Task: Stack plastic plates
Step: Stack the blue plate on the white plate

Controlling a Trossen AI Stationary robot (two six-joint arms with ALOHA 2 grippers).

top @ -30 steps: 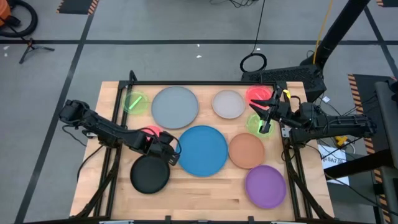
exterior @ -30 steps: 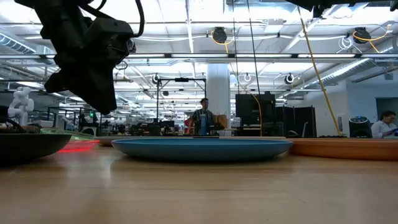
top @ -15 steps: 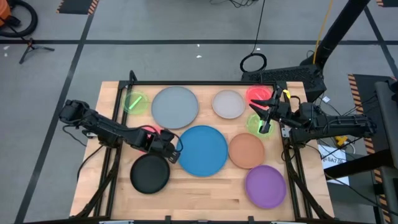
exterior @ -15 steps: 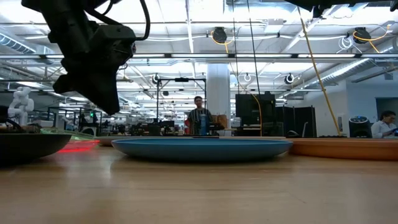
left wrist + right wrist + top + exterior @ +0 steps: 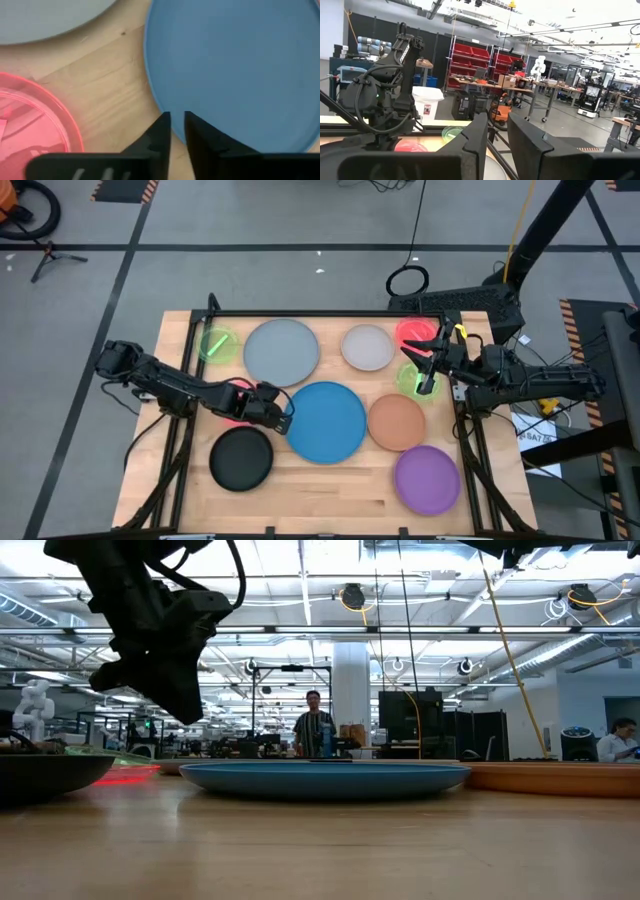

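Room: large workshop with ceiling lights and red shelving beyond the table; a person [image 5: 314,732] stands far back in the low view, another person [image 5: 621,740] sits at the right edge.
Surface: pale wooden tabletop [image 5: 330,485] framed by black rails, plates spread over it.
Left gripper [image 5: 285,411]: low over the table at the left rim of the large blue round plastic plate [image 5: 327,421]; in its wrist view the two dark fingers [image 5: 161,131] stand nearly together with only a narrow slit between, their tips at the blue rim; whether they pinch that rim I cannot tell.
Right gripper [image 5: 424,370]: raised at the right side of the table, above the small translucent green plastic plate [image 5: 410,379]; fingers close together, a thin gap showing in its wrist view, nothing seen between them.
Small translucent pink plastic plate [image 5: 235,397]: partly under the left arm, just left of the blue plate.
Large grey round plastic plate [image 5: 281,351]: at the far side, near the blue plate's upper left.
Medium black plastic plate [image 5: 241,458]: near side, left of the blue plate.
Beige plate [image 5: 367,347]: far side, right of the grey one.
Second pink plate [image 5: 413,332]: far right corner, beside the beige one.
Tan plate [image 5: 396,422]: just right of the blue plate.
Purple plate [image 5: 427,478]: near right corner.
Second green plate [image 5: 217,344]: far left corner.
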